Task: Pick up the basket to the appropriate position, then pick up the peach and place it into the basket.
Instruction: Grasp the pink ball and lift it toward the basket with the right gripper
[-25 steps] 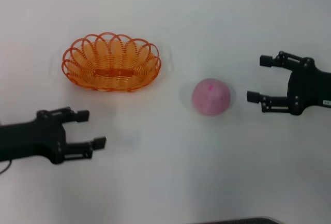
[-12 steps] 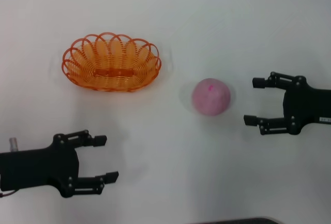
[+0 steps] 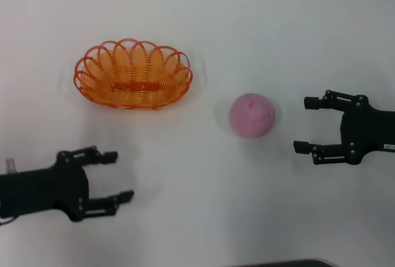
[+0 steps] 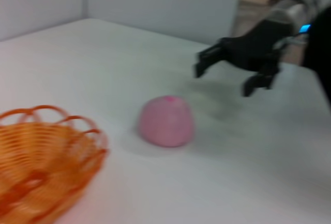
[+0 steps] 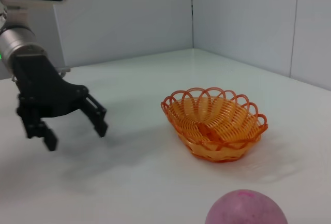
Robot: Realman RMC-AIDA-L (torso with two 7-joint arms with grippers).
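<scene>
The oval orange basket (image 3: pixel 133 74) sits empty on the white table at the back left; it also shows in the left wrist view (image 4: pixel 44 159) and the right wrist view (image 5: pixel 214 123). The pale-pink peach (image 3: pixel 252 115) rests on the table to the right of it, also in the left wrist view (image 4: pixel 166 121) and the right wrist view (image 5: pixel 246 208). My left gripper (image 3: pixel 118 175) is open and empty, well in front of the basket. My right gripper (image 3: pixel 304 124) is open and empty, just right of the peach, jaws facing it.
The white table (image 3: pixel 197 211) spreads all around. Pale walls stand behind it in the right wrist view (image 5: pixel 243 17).
My left gripper swung down toward the table's front, then drew back left a little. My right gripper dropped lower beside the peach. Basket and peach have not moved.
</scene>
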